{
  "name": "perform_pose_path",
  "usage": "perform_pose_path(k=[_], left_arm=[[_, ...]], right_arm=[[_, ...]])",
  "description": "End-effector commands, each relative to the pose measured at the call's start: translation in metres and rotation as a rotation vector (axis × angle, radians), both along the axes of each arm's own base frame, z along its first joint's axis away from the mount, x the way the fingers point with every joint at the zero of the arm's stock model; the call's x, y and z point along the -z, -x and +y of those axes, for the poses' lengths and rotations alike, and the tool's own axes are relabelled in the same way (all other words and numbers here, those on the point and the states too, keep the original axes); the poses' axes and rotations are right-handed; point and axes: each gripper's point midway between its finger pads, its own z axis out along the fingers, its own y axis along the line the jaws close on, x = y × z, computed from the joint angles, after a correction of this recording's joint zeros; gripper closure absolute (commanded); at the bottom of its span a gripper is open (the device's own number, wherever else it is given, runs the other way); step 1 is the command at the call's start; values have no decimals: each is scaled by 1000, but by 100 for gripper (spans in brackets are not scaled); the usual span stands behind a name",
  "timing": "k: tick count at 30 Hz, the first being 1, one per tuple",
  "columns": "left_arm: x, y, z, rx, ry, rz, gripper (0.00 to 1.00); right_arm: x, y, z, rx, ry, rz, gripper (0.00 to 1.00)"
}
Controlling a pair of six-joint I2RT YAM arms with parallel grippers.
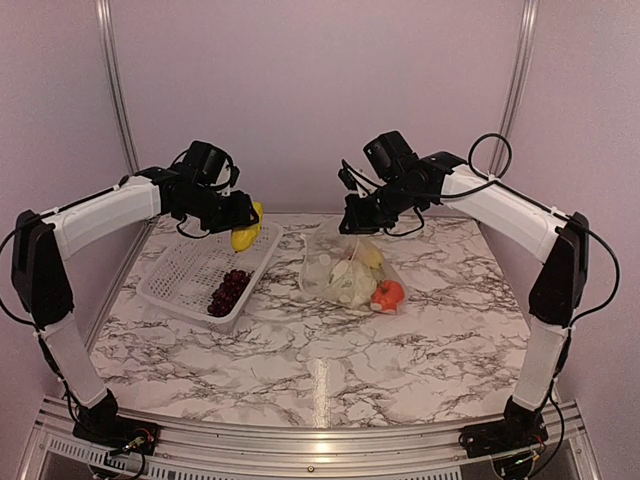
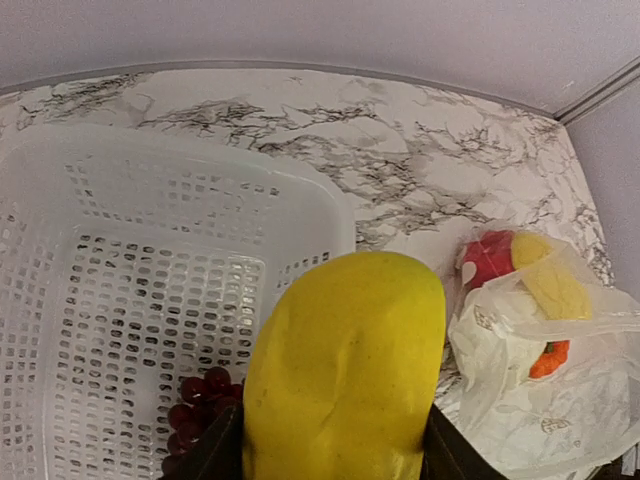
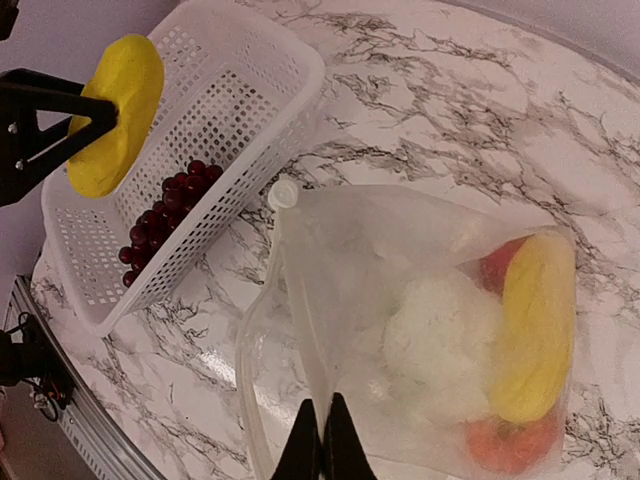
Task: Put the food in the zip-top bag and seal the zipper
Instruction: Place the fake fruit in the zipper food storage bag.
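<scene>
We are mid-transfer. In the top view, left of centre, our left gripper (image 1: 243,224) is clamped on a yellow piece (image 1: 247,232), holding it in the air over the far right corner of the white basket (image 1: 165,288). Just right of centre, the right gripper (image 1: 352,222) is pinched shut on the upper edge of the zip-top bag (image 1: 345,282). It holds that edge up while the rest of the bag rests on the surface (image 1: 300,350).

In the right wrist view its tips meet on the plastic at the bottom of the frame, next to the zipper (image 3: 300,320). The bag already holds the cauliflower (image 3: 440,340), a second yellow piece (image 3: 535,320), the orange fruit (image 1: 388,294) and the red pepper (image 2: 488,256). The grape bunch (image 1: 228,290) lies in the basket's near right end.

Next, we judge, the yellow piece must travel rightwards to the bag's mouth. We cannot tell how wide the mouth gapes, so it may need spreading first. The grapes and the seal would follow.
</scene>
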Motion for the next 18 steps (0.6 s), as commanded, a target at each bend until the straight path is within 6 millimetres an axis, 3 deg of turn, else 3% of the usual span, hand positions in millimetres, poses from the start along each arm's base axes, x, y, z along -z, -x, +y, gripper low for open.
perform_pose_path(k=[1, 7, 13, 18], left_arm=[[-52, 26, -60, 162, 408, 0, 52], [-85, 86, -120, 496, 540, 10, 55], [-93, 101, -150, 587, 669, -35, 59], [-81, 117, -170, 673, 675, 35, 63]], right_arm=[[-12, 0, 16, -27, -53, -19, 100], [-21, -2, 19, -27, -80, -29, 100], [-31, 3, 25, -37, -130, -10, 100], [-42, 1, 23, -32, -131, -28, 100]])
